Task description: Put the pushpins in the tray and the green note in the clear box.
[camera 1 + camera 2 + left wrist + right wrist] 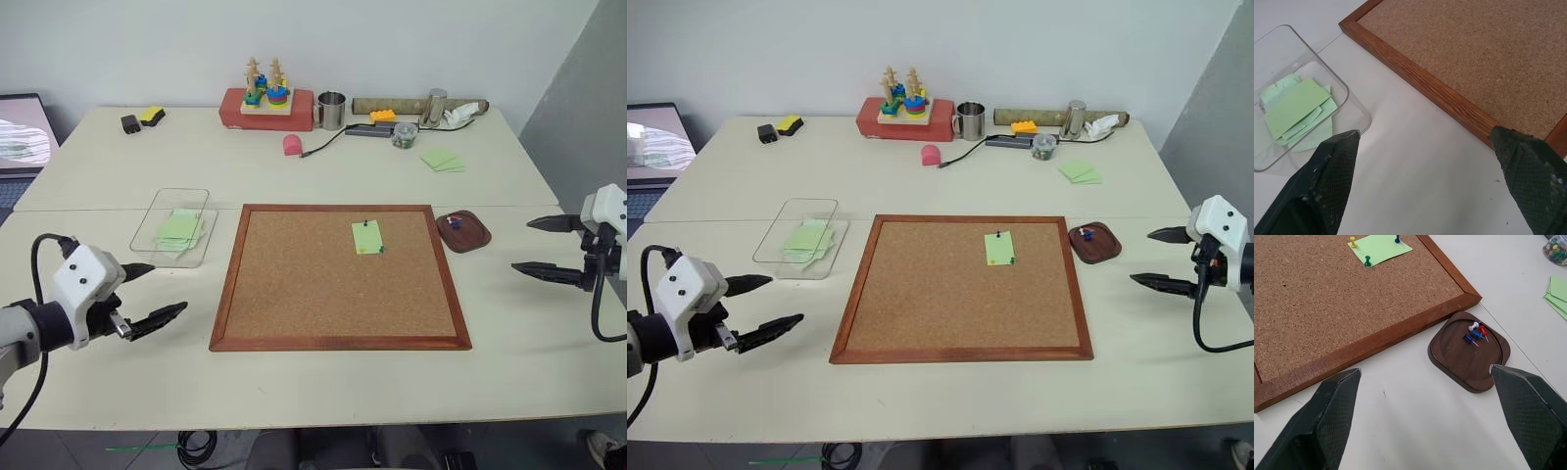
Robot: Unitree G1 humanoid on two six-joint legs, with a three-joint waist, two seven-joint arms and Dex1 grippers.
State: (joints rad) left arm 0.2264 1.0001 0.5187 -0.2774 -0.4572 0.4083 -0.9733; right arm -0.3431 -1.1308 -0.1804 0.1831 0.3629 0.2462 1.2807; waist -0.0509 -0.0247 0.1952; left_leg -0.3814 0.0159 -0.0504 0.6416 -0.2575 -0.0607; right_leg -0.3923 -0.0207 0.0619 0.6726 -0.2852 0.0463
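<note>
Centrally on the table [294, 392] lies a cork board [338, 279] in a reddish wood frame. Pinned to its upper right part is the note [367, 237], a small light-green square lying flat, held by three pins [1367, 260]: a yellow one, a green one and a blue one, as the right wrist view shows. Just beside the board's right edge sits the tray [1459, 360], a dark brown rounded-square dish with a low rim; it holds a small cluster of pushpins with white, blue and red heads. To the board's left lies the box [157, 220], clear and shallow with rounded corners, holding several green papers piled loosely.

Both claws hang above bare table, well apart from the task's things. The left gripper [152, 294] is near the board's lower left corner, its fingers spread wide and empty. The right gripper [544, 247] is to the right of the tray, likewise spread and holding nothing.
</note>
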